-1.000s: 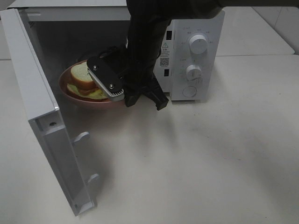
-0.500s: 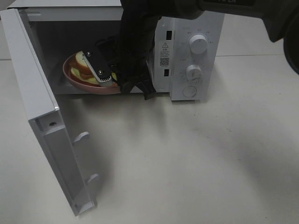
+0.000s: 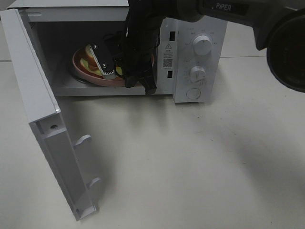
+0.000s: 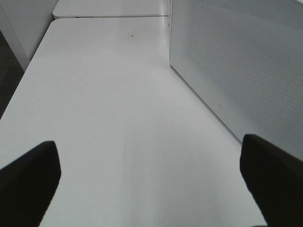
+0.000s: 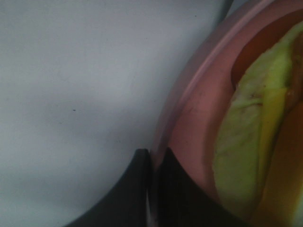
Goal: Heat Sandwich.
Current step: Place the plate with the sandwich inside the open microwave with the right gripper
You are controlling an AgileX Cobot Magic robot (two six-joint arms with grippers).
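Pink plate [image 5: 189, 118] rim pinched in right hand [image 5: 152, 158], sandwich [image 5: 246, 142] just beside

Microwave [image 3: 209, 71] mouth full of right hand [image 5: 151, 163], plate [image 5: 189, 123]

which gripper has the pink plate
The right gripper, shut on the rim of the pink plate inside the microwave; the left gripper hangs open, holding nothing.
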